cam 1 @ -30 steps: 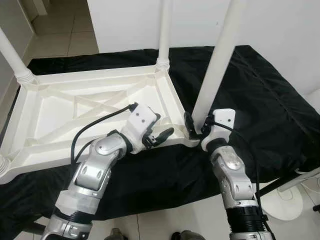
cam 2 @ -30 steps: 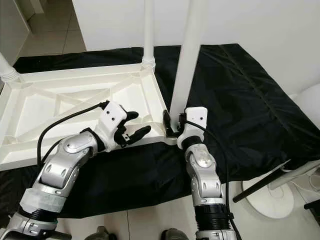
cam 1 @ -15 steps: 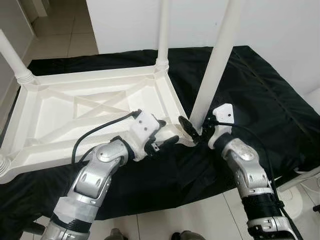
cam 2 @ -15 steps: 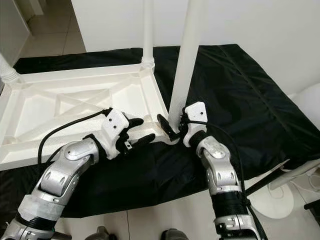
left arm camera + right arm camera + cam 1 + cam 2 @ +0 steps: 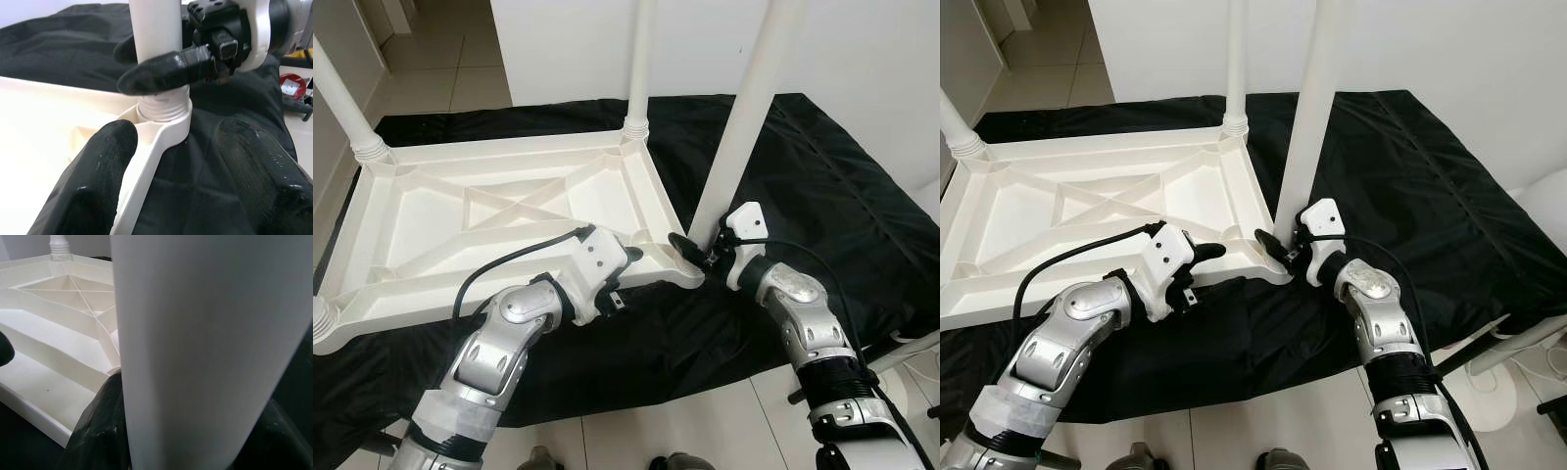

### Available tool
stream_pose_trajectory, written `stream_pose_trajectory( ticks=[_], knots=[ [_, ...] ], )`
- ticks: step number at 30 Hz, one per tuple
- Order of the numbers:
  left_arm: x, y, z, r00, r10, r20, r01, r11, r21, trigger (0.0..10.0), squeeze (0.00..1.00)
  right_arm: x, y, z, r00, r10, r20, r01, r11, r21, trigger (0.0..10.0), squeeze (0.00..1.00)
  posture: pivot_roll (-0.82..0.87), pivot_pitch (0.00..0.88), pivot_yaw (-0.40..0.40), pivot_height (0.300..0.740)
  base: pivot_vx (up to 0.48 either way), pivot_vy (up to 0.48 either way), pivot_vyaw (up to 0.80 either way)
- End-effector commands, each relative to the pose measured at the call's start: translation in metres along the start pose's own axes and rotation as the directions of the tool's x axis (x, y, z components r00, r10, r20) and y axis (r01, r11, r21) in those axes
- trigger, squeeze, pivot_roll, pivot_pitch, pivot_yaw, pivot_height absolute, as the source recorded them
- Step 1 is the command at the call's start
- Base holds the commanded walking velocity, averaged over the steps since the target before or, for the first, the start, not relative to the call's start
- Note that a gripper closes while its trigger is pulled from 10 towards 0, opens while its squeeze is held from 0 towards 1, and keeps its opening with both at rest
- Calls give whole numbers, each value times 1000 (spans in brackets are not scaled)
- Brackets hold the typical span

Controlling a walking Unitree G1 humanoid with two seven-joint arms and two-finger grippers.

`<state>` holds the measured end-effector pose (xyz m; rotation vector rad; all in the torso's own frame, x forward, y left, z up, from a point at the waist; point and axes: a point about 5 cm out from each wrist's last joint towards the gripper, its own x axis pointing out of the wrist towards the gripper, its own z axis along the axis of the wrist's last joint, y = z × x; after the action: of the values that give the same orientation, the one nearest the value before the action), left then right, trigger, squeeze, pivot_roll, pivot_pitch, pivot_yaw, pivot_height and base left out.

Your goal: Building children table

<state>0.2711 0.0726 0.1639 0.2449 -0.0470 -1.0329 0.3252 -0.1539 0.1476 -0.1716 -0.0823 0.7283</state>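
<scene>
White plastic table top (image 5: 499, 225) lies upside down on a black cloth (image 5: 803, 166), ribbed underside facing up, cross-bracing visible in the recess. White legs stand upright in the corner sockets: far-left leg (image 5: 342, 103), far-middle leg (image 5: 639, 64), and near-right leg (image 5: 749, 108) at the corner closest to the robot's right arm; a further socket collar shows at the near-left corner (image 5: 321, 321). Right gripper (image 5: 700, 253) is at the base of the near-right leg, just above its threaded collar; one black finger (image 5: 683, 245) lies across the front of the leg, and the right wrist view has the leg between the two fingers, dark pads on both sides of it, so the fingers are closed around the leg. Left gripper (image 5: 176, 161) is at the near edge of the table top, close to the same corner; its fingers (image 5: 98, 166) are spread apart, one over the white rim and the other over the black cloth, gripping nothing. Left wrist view looks straight at the leg's collar (image 5: 164, 105) seated in the corner socket, with the right gripper's finger across it. No brand, label or legible writing on table, legs or grippers. Tiled floor (image 5: 421, 69) beyond the cloth; white wall (image 5: 862, 59) behind.
</scene>
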Motion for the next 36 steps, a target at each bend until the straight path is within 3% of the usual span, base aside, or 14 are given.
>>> stream_pose_trajectory(
  ticks=[1, 3, 4, 8, 14, 17, 22, 24, 25, 26, 27, 29, 33, 36],
  knots=[
    [2, 0, 4, 1000, 20, 11, -21, 999, 25, 10000, 0, -3, 2, -8, 999, 25, -26, -25, 1000, 1, 0, 0, -55, 17, 0, 740, 0, 0, 0],
    [2, -1, 5, 1000, 18, 16, -18, 1000, 19, 10000, 0, -4, 1, -10, 1000, -2, -29, 2, 1000, 17, 0, 0, -60, 25, 5, 740, 0, 0, 0],
    [2, -1, 5, 1000, 17, 16, -17, 1000, 20, 10000, 0, -5, 2, -11, 1000, -10, -28, 11, 1000, 24, 9961, 0, -60, 25, 5, 740, 0, 0, 0],
    [3, -2, 5, 1000, 16, 15, -16, 1000, 23, 10000, 0, -4, 2, -11, 1000, -11, -23, 12, 1000, 29, 9961, 0, -60, 25, 5, 740, 0, 0, 0],
    [3, 0, 6, 1000, 23, 19, -24, 1000, 15, 10000, 0, -1, 5, -11, 983, -180, -32, 180, 983, 25, 10000, 0, -59, 36, 5, 740, 0, 0, 0],
    [2, 0, 5, 999, 28, 18, -29, 999, 16, 10000, 0, 0, 3, -10, 941, -334, -52, 337, 939, 64, 10000, 0, -58, 39, 5, 740, 0, 0, 0],
    [1, 0, 5, 999, 29, 15, -29, 999, 16, 10000, 0, -1, 7, -8, 892, -446, -74, 452, 886, 101, 10000, 0, -64, 43, 9, 740, 0, 0, 0],
    [3, 0, 4, 1000, 25, 14, -25, 1000, 12, 10000, 0, 0, 16, -8, 842, -532, -91, 539, 832, 132, 10000, 0, -64, 43, 9, 740, 0, 0, 0],
    [3, 0, 4, 1000, 25, 14, -25, 1000, 12, 10000, 0, 0, 16, -8, 842, -532, -91, 539, 832, 132, 10000, 0, -64, 43, 9, 740, 0, 0, 0],
    [4, -1, 4, 1000, 21, 14, -21, 1000, 10, 10000, 0, 1, 26, -7, 790, -604, -107, 613, 777, 141, 10000, 0, -71, 48, 11, 740, 0, 0, 0],
    [4, -1, 4, 1000, 21, 14, -21, 1000, 10, 10000, 0, 1, 26, -7, 790, -604, -107, 613, 777, 141, 10000, 0, -71, 48, 11, 740, 0, 0, 0],
    [4, -1, 4, 1000, 18, 15, -18, 1000, 9, 10000, 0, 2, 35, -7, 746, -655, -121, 666, 729, 155, 10000, 0, -71, 48, 11, 740, 0, 0, 0],
    [5, -1, 5, 1000, 17, 17, -17, 1000, 7, 10000, 0, 6, 46, -4, 729, -672, -130, 684, 706, 183, 10000, 0, -71, 48, 11, 740, 0, 0, 0],
    [5, -1, 5, 1000, 14, 19, -14, 1000, 7, 10000, 0, 10, 51, 2, 755, -647, -107, 654, 732, 191, 10000, 0, -71, 48, 11, 740, 0, 0, 0]
  ],
)
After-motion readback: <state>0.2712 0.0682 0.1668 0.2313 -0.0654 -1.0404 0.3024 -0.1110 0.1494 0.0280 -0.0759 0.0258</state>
